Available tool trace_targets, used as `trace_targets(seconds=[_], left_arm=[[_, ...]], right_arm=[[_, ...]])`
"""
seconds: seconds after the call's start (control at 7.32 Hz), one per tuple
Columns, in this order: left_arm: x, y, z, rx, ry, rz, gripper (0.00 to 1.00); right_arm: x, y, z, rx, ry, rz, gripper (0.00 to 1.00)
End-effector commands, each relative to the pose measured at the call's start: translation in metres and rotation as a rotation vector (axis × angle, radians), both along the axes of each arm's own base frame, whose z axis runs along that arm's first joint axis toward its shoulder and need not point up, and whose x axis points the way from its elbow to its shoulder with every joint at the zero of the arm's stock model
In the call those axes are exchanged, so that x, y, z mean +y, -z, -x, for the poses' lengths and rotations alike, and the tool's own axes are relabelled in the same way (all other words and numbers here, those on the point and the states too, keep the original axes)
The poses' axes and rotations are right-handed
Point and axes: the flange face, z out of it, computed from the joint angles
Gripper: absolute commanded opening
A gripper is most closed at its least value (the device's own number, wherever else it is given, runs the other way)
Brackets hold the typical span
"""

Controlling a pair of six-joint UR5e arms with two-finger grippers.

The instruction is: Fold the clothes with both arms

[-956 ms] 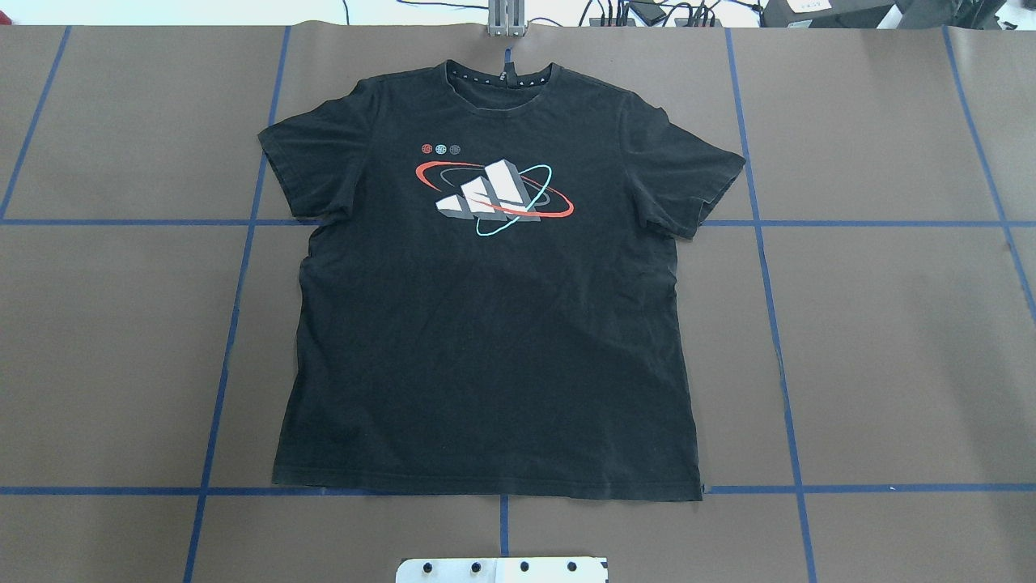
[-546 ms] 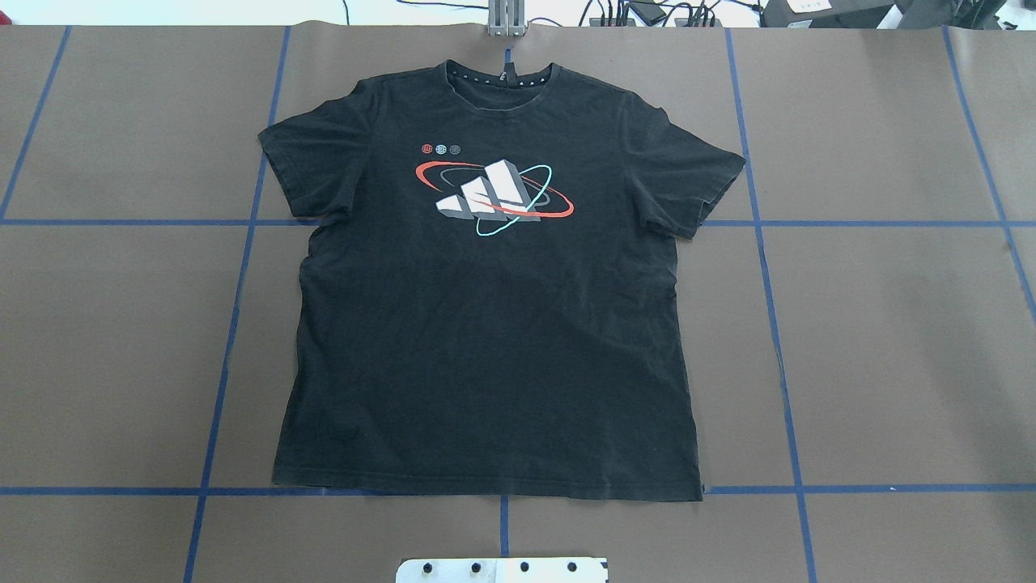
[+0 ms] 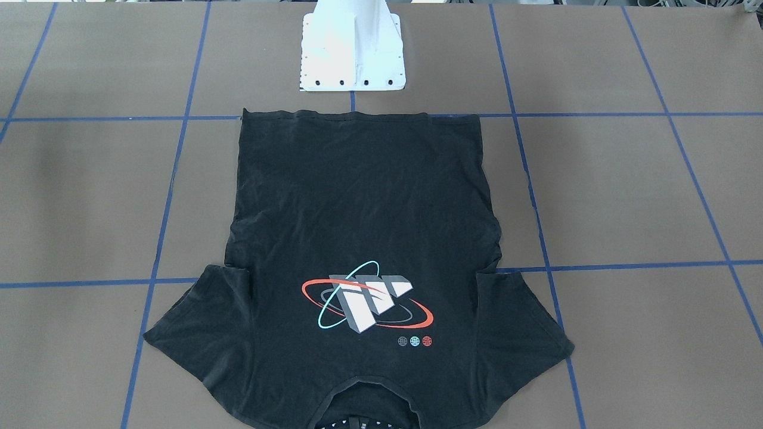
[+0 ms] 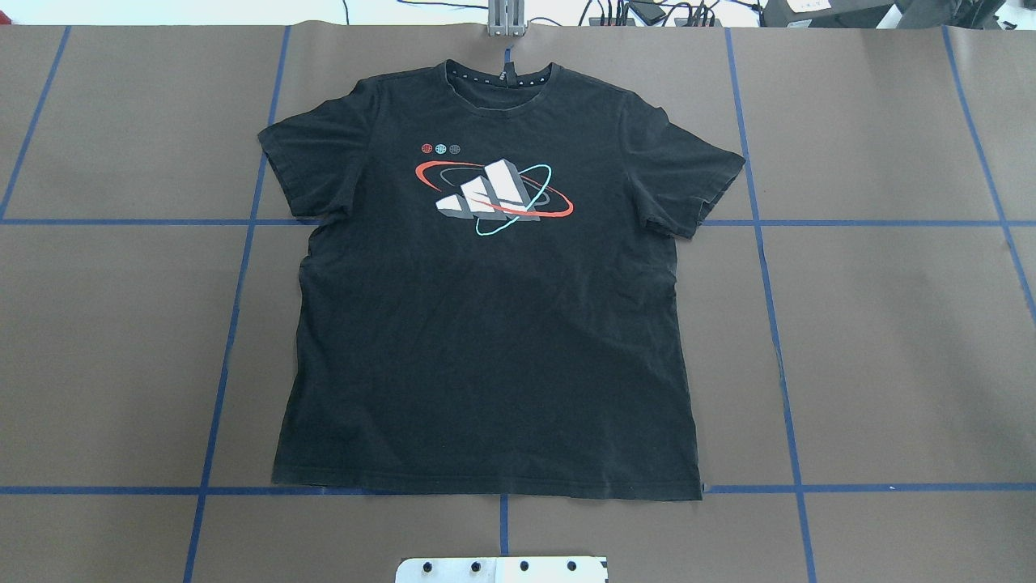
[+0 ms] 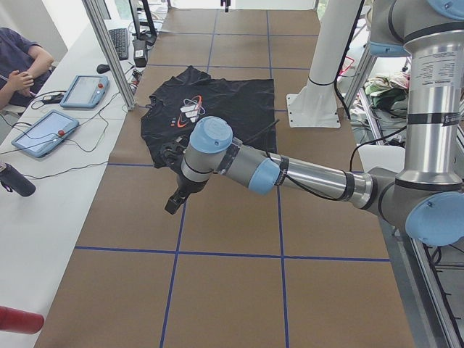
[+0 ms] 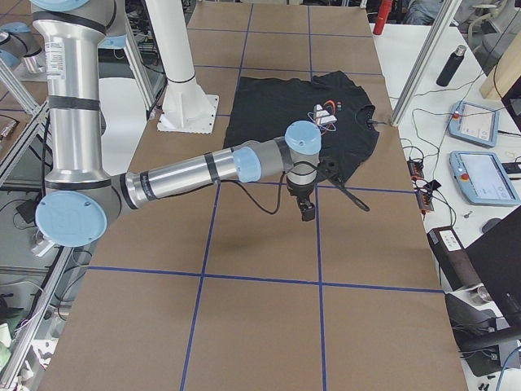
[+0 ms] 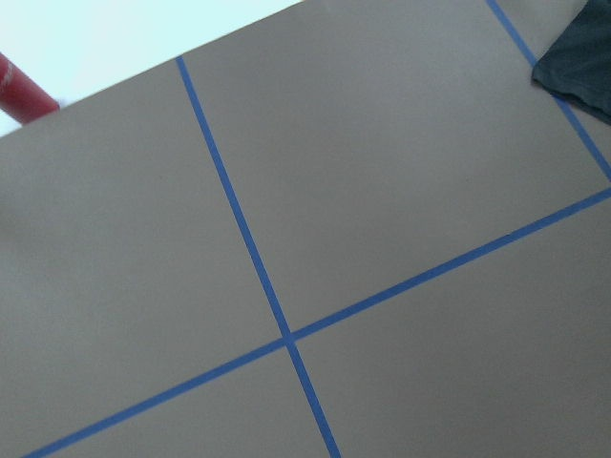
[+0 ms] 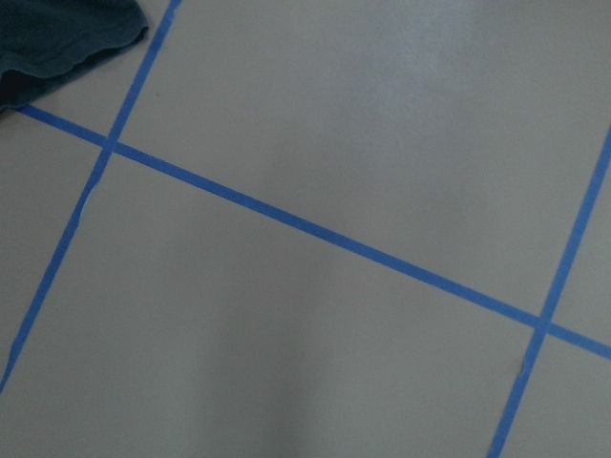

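Observation:
The black T-shirt (image 4: 486, 324) lies flat and face up on the brown table, collar at the far edge, hem toward the robot base. It also shows in the front view (image 3: 357, 208). Neither arm shows in the overhead or front views. In the exterior left view my left arm (image 5: 304, 174) reaches over the table, and its gripper (image 5: 174, 203) hangs above bare paper beside a sleeve. In the exterior right view my right gripper (image 6: 307, 213) hangs beside the other sleeve. I cannot tell whether either is open or shut. The wrist views show only a sleeve corner (image 7: 578, 57) (image 8: 57, 38).
Blue tape lines (image 4: 235, 308) grid the brown paper. The white pedestal base (image 3: 351, 53) stands at the near edge behind the hem. A side desk holds tablets (image 5: 43, 134) and cables. A red bottle (image 5: 18, 319) lies off the table's end.

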Motion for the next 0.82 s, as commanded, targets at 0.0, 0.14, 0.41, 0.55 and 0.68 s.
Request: trace_targets(seconds=[0.0,0.14,0.41,0.55,0.68], left_arm=[[-0.057,0.012,-0.042,0.062,0.017,0.07,1.0],[-0.065,0.025,-0.062,0.112,0.056,0.107,1.0],[-0.076,0.057,-0.14,0.191,0.025,0.126,1.0],[-0.078,0.051,-0.17,0.188,-0.022,0.141,1.0],[-0.085,0.056,-0.181,0.191,-0.031,0.145,1.0]], right_arm=[[-0.065,0.039,0.034,-0.022,-0.009,-0.005,1.0],[-0.09,0.06,0.065,-0.039,-0.056,0.07,1.0],[-0.139,0.093,0.118,-0.056,-0.088,0.121,1.0],[-0.16,0.09,0.143,-0.081,-0.104,0.119,1.0],[-0.173,0.078,0.169,-0.119,-0.148,0.135,1.0]])
